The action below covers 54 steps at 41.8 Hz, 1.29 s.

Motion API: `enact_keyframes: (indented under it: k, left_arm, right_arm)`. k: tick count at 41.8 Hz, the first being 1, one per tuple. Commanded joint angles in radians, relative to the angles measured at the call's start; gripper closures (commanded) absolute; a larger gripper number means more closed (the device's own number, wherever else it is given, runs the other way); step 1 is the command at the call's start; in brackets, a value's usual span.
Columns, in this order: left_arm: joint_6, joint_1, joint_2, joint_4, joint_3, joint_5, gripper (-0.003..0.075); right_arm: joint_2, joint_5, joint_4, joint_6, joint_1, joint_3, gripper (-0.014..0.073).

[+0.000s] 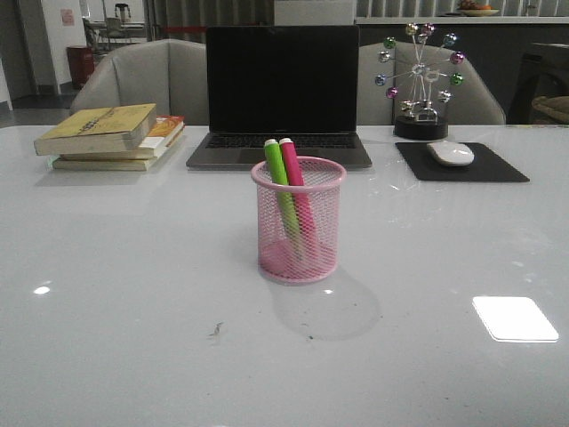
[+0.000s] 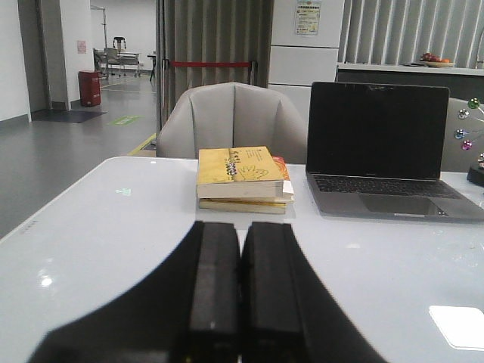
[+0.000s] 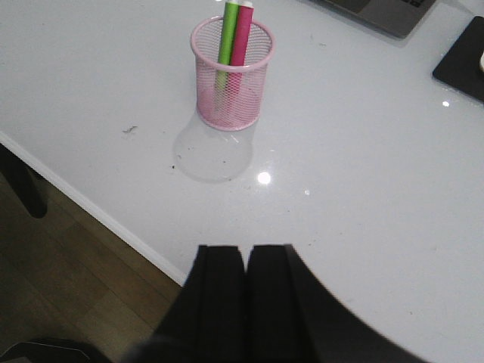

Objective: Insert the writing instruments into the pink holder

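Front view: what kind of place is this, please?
Most likely an office or lab workspace. An open black-screened laptop stands on a white glossy table, with a white computer mouse on a black mouse pad beside it. A stack of paperback books and grey padded chairs fit that too.

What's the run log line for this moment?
green pen, pink pen: in pink holder | left gripper: shut | right gripper: shut

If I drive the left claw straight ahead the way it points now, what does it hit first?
Most likely nothing on the table: it would pass above the stack of books, which sits almost dead ahead of the shut left claw, with bare table between them. The laptop lies off to one side. Depth is hard to judge.
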Motion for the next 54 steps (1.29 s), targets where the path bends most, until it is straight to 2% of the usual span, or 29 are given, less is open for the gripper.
enact_keyframes:
  k: [1, 21, 25, 27, 32, 39, 46, 54]
  left_arm:
    - [-0.010, -0.007, -0.019, 0.000, 0.001, -0.091, 0.0623]
    - [-0.010, -0.007, -0.019, 0.000, 0.001, -0.091, 0.0623]
    - [-0.010, -0.007, -0.019, 0.000, 0.001, -0.091, 0.0623]
    - [-0.010, -0.007, -0.019, 0.000, 0.001, -0.091, 0.0623]
    - [-0.010, -0.007, -0.019, 0.000, 0.001, -0.091, 0.0623]
    - [-0.010, -0.007, -0.019, 0.000, 0.001, -0.091, 0.0623]
    - [-0.010, -0.007, -0.019, 0.000, 0.001, -0.091, 0.0623]
    - [-0.010, -0.007, -0.017, 0.000, 0.001, -0.091, 0.0623]
  right_arm:
    - [0.007, -0.073, -0.009, -0.001, -0.003, -0.028, 0.0566]
    - [-0.005, -0.081, -0.009, -0.001, -0.003, -0.016, 0.0566]
    - [-0.034, -0.102, 0.005, -0.001, -0.060, 0.035, 0.0566]
    - [-0.060, -0.158, 0.005, -0.001, -0.112, 0.077, 0.0566]
    - [-0.171, -0.404, 0.013, -0.001, -0.248, 0.239, 0.0566]
    - [-0.361, -0.731, 0.083, -0.001, -0.449, 0.491, 0.0566]
    - [-0.459, -0.851, 0.099, -0.001, -0.553, 0.605, 0.0566]
    - [-0.460, -0.898, 0.099, -0.001, -0.558, 0.618, 0.0566]
